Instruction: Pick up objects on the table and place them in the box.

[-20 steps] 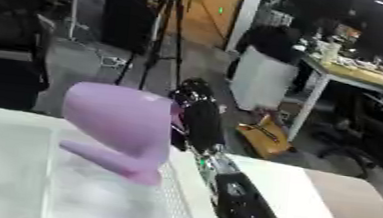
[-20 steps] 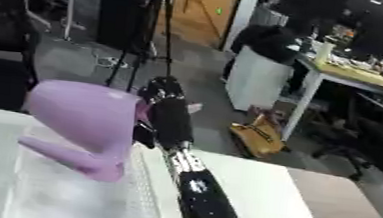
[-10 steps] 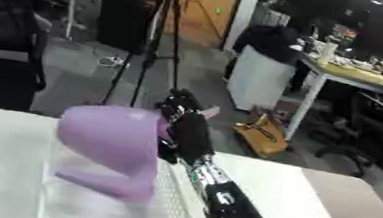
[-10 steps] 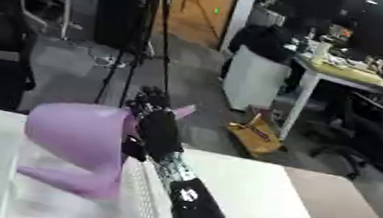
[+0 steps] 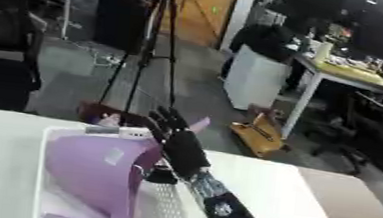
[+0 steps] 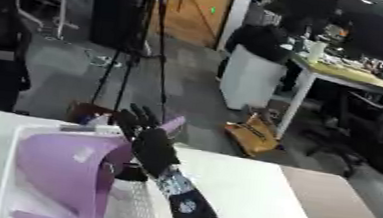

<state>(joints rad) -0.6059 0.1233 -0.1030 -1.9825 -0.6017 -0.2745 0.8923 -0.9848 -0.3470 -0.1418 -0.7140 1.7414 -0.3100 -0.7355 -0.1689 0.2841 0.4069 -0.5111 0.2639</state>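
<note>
Left eye view: the purple object (image 5: 92, 172) lies inside the white box (image 5: 47, 140), immediately left of the right hand (image 5: 178, 145). Right eye view: the hand's fingers are spread straight, holding nothing, above the box's right wall.

Office-lab, desks (image 5: 356, 76) with monitors (image 5: 374, 33), office chairs (image 5: 377, 134), tripod (image 5: 153, 42)

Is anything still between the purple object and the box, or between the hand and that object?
Nothing visible. The purple object already sits inside the white box, lying by its left wall. The right hand is right beside it above the box's right rim, fingers straightened, with nothing in the gap. The left hand shows in neither view.
</note>
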